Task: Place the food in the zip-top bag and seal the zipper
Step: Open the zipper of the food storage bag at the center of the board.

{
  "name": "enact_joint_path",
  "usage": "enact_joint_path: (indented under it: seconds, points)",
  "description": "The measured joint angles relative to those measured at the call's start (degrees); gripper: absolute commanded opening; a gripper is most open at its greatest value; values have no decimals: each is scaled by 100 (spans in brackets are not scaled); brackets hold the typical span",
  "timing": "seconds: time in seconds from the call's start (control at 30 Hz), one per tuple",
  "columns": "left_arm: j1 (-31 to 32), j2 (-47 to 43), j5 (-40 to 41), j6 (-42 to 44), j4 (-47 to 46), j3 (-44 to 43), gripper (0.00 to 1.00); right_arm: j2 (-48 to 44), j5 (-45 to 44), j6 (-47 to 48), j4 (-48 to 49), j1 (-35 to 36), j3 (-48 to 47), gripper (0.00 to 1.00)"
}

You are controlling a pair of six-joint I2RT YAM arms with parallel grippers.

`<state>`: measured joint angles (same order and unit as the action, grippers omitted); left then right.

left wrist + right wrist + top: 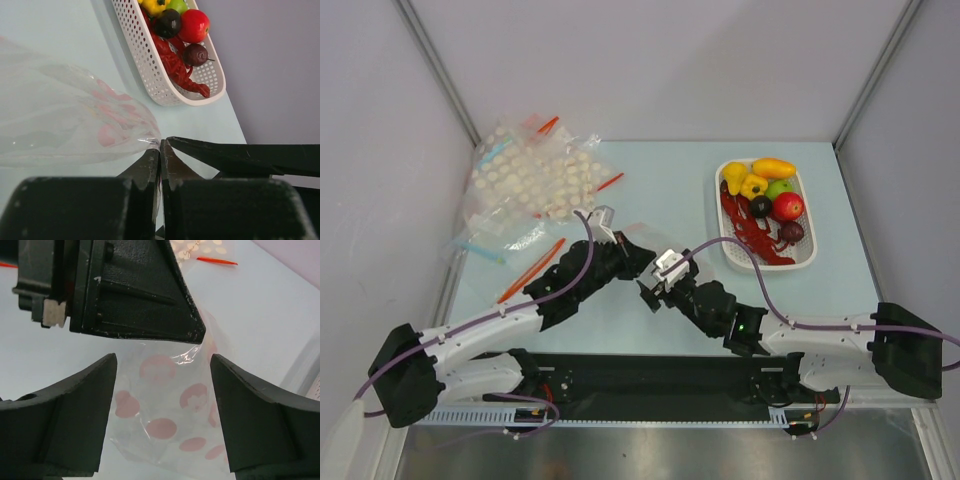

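High over the surface (660, 190), the left fingers (156, 152) pinch a pink-dotted clear bag (75, 125). The right fingers (650, 293) gape wide beside it.

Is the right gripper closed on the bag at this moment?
No, the right gripper is open, its fingers spread either side of the dotted bag.

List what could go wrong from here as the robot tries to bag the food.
1. The left gripper pinches only a thin edge of the bag, so the slick plastic may slip free.
2. The right gripper stands open around the left gripper's tip; closing could hit that tip instead of catching the bag.
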<state>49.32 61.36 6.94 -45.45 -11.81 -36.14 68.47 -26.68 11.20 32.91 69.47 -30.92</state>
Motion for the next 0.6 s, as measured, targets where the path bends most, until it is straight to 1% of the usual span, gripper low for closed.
enact_joint_path:
  seconds: [0.03, 0.1, 0.13, 0.2, 0.23, 0.27, 0.3, 0.33, 0.43, 0.47, 0.53, 0.6]
  points:
    - [22, 0, 7, 4, -2, 0, 8, 0, -48, 11, 2, 2, -13, 63]
    - [31, -39, 52, 37, 7, 0, 9, 0, -122, 28, 4, 0, -39, 51]
    - [31, -76, 72, 48, 17, 0, 10, 0, -146, 2, 7, -11, -42, 40]
    - [33, -212, 107, 92, 48, 0, 16, -22, -142, -33, -7, -61, -42, 27]
    - [33, -297, 114, 114, 52, 0, 23, -39, -133, -85, -11, -92, -42, 15]
    - [33, -367, 140, 138, 52, 0, 29, -72, -109, -120, -22, -140, -42, 9]
    - [33, -448, 151, 166, 48, 0, 37, -118, -66, -164, -48, -195, -42, 0]
    - [33, -518, 164, 212, 50, 0, 52, -179, -22, -205, -85, -245, -42, 0]
    - [33, -667, 216, 382, 160, -37, 72, -391, 94, -319, -168, -385, -39, 0]
    - [35, -688, 254, 457, 321, -114, 81, -518, 162, -382, -212, -457, -37, 0]
    - [35, -719, 380, 619, 686, -323, 87, -737, 345, -516, -273, -614, -26, 0]
    - [39, -796, 610, 881, 1095, -621, 91, -1054, 608, -737, -367, -901, 7, 0]
